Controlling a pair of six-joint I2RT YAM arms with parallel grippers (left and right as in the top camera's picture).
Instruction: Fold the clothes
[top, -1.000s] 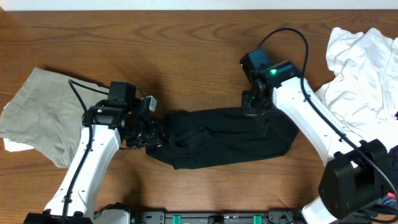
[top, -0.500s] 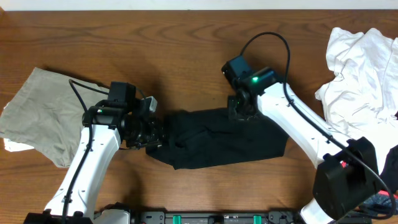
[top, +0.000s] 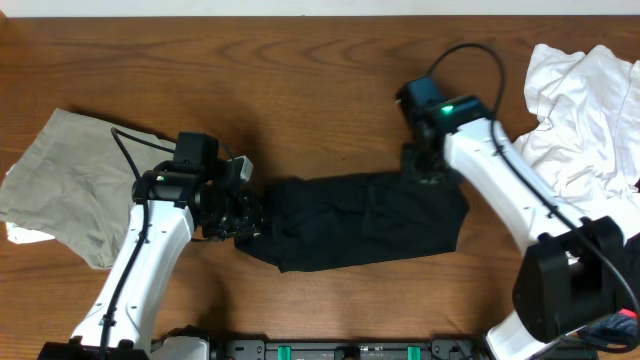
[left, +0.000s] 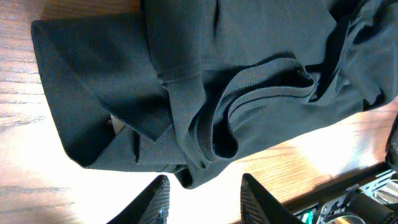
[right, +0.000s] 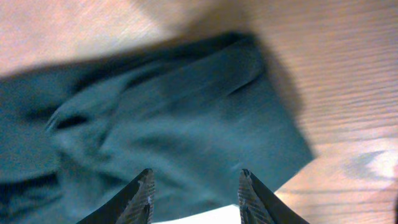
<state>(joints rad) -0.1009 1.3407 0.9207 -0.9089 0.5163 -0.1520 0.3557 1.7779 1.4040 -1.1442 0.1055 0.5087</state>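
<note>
The black short-sleeved fabric shirt (top: 360, 220) lies as a long rumpled band in the middle of the brown wooden bench (top: 300, 80), lengthwise folding apparently done. The left gripper (left: 204, 180) sits at its left end and the right gripper (right: 195, 174) over its right end, both with jaws spread (neither pinching cloth). Next, I judge: pinch one end and carry it across.

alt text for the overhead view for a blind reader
A folded black fabric shirt lies centred on a brown wooden table, the left gripper at its left end and the right gripper above its upper right corner. A crumpled khaki garment lies far left, a white garment far right.
</note>
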